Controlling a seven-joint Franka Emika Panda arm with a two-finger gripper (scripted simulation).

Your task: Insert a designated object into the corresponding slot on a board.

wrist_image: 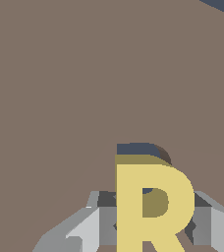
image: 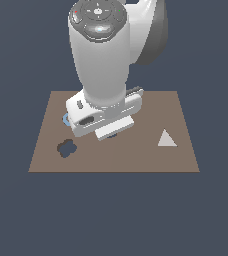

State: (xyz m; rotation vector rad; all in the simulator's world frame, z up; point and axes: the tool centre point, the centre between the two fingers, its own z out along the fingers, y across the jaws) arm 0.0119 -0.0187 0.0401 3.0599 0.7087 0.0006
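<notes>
Gripper [wrist_image: 151,226] fingers [wrist_image: 92,229] stand on either side of the yellow R [wrist_image: 151,206], closed against its flanks, so you have the letter in hand; this shows only in the wrist view. You see the R upright between the pads, its face toward the camera. Just beyond the letter's top edge a dark navy sliver of the slot [wrist_image: 136,148] shows in the board [wrist_image: 60,88]; the letter covers the rest of that recess, and you cannot tell whether the piece is touching the board or still above it. In the exterior view the arm [image: 101,60] hangs over the middle of the board [image: 151,105], nearer its far edge, and hides the letter and most of the slot. You find a dark blob-shaped cutout [image: 66,148] near the board's near corner on the exterior view's left, a light triangle [image: 166,139] toward the opposite side edge, and a blue piece [image: 65,119] peeking out beside the hand.
</notes>
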